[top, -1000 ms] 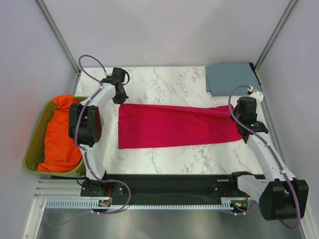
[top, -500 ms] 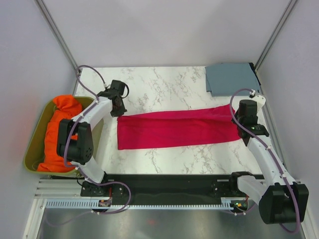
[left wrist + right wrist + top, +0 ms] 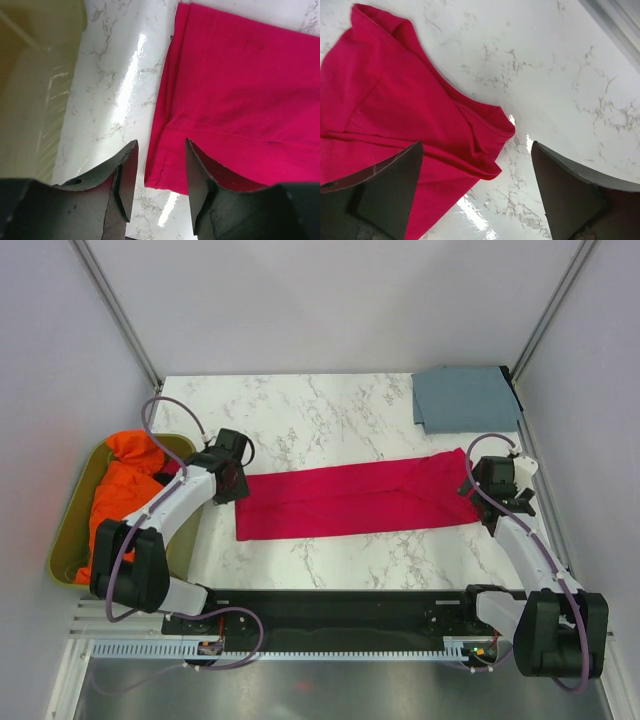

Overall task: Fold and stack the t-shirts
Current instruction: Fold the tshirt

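Observation:
The crimson-red t-shirt lies across the table's middle as a long, narrow folded strip. My left gripper hovers over its left end, jaws open. In the left wrist view the shirt's near corner lies below the gap of the gripper, ungripped. My right gripper stands wide open at the strip's right end. The right wrist view shows the rumpled red end lying loose on the marble between the gripper's fingers. The slate blue-grey t-shirt rests folded at the back right corner.
An olive bin holding orange cloth stands off the table's left edge, close to my left arm. Grey walls with metal rails enclose the table at the back and on both sides.
Both grippers came toward the near edge with the shirt's far edge, narrowing the strip. Both then opened and let go of the cloth.

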